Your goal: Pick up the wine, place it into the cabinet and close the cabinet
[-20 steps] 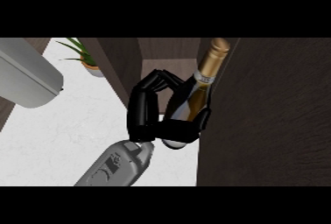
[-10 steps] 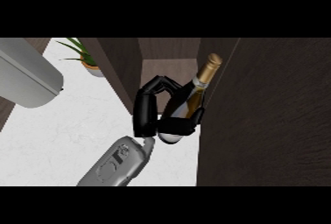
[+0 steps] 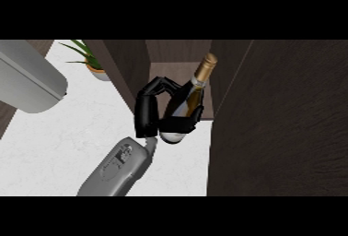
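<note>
The wine bottle (image 3: 193,94) is dark with a gold foil neck. It leans to the right, its neck pointing up into the opening of the dark wood cabinet (image 3: 171,69). My left hand (image 3: 147,115) is shut on the bottle's lower body, with the fingers arched over its left side and the thumb across its base. The bottle's bottom shows below the fingers. The grey forearm (image 3: 117,168) comes in from the lower edge. My right hand does not show.
The open cabinet door (image 3: 279,120) fills the right side as a tall dark panel, close beside the bottle. A potted plant (image 3: 91,64) stands at the back on the white counter (image 3: 61,143). A large grey rounded shape (image 3: 28,83) lies at the upper left.
The hand has carried the bottle a little further away and to the left, into the cabinet opening. The bottle's neck now shows further left, away from the door's edge.
</note>
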Controlling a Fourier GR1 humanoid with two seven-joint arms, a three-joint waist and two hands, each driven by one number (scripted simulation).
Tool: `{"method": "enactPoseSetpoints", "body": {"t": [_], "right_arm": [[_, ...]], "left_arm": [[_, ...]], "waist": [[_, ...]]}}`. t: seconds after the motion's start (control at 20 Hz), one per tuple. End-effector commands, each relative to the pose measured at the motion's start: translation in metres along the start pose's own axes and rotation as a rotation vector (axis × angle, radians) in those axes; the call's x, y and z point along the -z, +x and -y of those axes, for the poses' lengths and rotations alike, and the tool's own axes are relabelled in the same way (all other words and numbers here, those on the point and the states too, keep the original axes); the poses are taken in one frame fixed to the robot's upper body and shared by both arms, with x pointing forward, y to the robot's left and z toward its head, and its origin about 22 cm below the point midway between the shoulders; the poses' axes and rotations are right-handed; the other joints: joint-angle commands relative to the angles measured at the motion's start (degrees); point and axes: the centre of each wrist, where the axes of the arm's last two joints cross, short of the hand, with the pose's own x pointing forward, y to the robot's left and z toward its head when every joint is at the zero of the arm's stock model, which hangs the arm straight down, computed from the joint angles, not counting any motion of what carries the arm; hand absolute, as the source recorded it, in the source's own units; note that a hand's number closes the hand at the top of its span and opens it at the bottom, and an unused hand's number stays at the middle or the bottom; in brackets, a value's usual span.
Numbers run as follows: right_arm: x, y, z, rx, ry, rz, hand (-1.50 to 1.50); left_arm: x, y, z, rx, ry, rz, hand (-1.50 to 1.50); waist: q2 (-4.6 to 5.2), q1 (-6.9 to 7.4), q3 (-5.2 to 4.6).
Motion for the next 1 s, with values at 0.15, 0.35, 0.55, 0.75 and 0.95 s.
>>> {"method": "enactPoseSetpoints", "body": {"t": [0.15, 0.35, 0.55, 0.75, 0.95], "right_arm": [[-0.022, 0.019, 0.001, 0.023, 0.023, 0.048, -1.5], [-0.025, 0.026, -0.012, 0.038, 0.04, 0.054, -1.5], [-0.032, 0.011, -0.002, 0.038, 0.036, 0.06, -1.5], [-0.022, 0.006, -0.005, 0.049, 0.032, 0.063, -1.5], [-0.027, 0.012, -0.01, 0.064, 0.013, 0.055, -1.5]], "left_arm": [[0.035, -0.001, -0.004, -0.028, 0.038, -0.007, 1.5], [0.031, -0.01, -0.027, -0.02, 0.042, -0.045, 1.5], [0.043, -0.018, -0.024, -0.041, 0.019, -0.06, 1.5], [0.067, -0.003, -0.007, -0.054, 0.03, -0.093, 1.5], [0.062, -0.024, -0.009, 0.027, 0.037, -0.087, 1.5]], "waist": [[0.07, -0.34, 0.02], [-0.05, 0.1, 0.0], [0.05, -0.32, 0.04], [0.08, -0.4, 0.03], [0.14, -0.81, 0.02]]}}
